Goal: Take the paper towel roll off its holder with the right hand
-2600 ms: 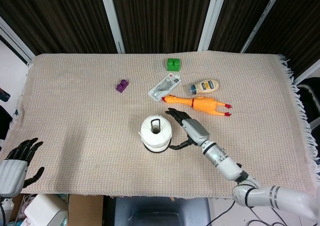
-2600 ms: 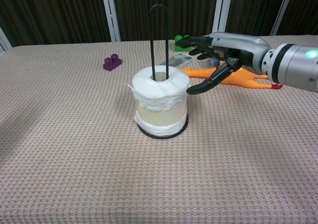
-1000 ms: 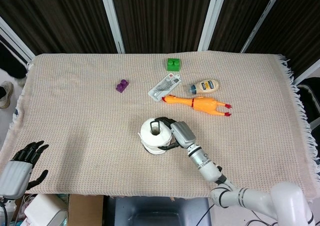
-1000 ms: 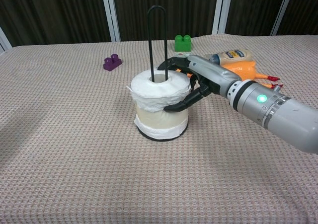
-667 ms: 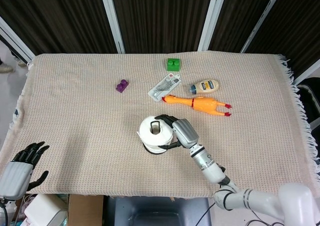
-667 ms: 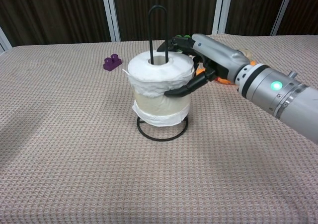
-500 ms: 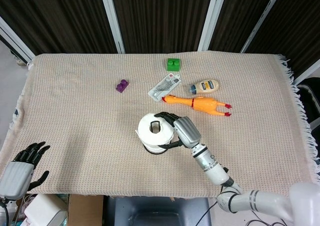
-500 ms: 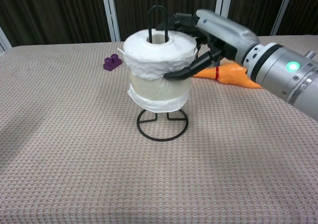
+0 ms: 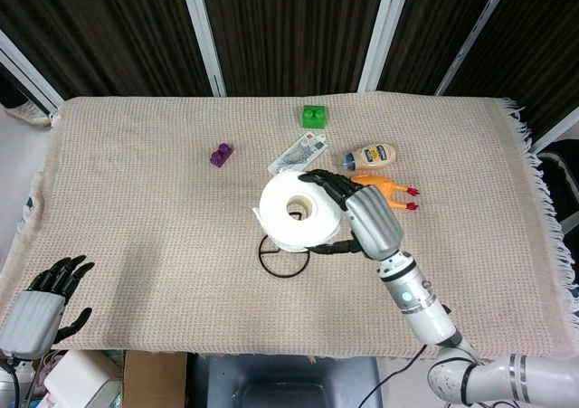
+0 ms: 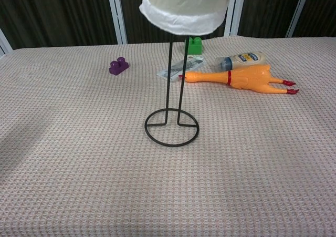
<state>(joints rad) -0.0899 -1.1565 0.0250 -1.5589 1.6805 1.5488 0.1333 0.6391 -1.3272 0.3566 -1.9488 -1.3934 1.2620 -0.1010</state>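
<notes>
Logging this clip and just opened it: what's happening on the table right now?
The right hand grips the paper towel roll and holds it high above the cloth-covered table. In the chest view the roll's bottom edge sits near the top of the wire holder, and the rod's tip is hidden, so I cannot tell whether it is fully clear. The left hand rests open at the table's near left corner, holding nothing. A rubber chicken lies behind the holder.
</notes>
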